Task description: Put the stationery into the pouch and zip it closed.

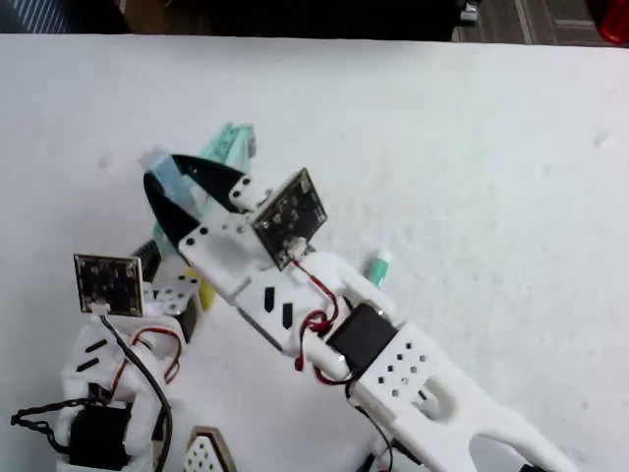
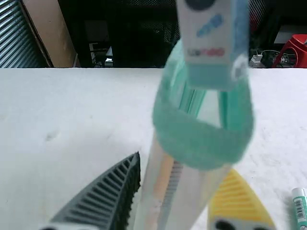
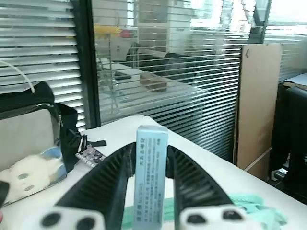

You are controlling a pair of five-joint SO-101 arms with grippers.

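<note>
Your right hand [image 3: 150, 148] is clamped on a pale blue block [image 3: 151, 165] of stationery. Its two black fingers [image 3: 108, 179] press the block's flat sides. The block's long axis runs in line with the fingers, and its free end pokes out past their tips.

Seen from above, that arm stretches in from the near right corner of the white table [image 1: 472, 147]. It carries the block above the table, just beside the pouch [image 1: 231, 143].

Your left hand [image 2: 184, 165] is closed on the pouch's clear body, one grey finger [image 2: 108, 196] and one yellow finger [image 2: 235, 201] on either side. The pouch's long axis points away from that hand toward the table's far edge. Its teal-rimmed mouth stands open in a loop at the far end, and the block hangs right at that mouth.

A pen [image 1: 378, 265] with a teal cap lies on the table beside your right arm, apart from the pouch.
</note>
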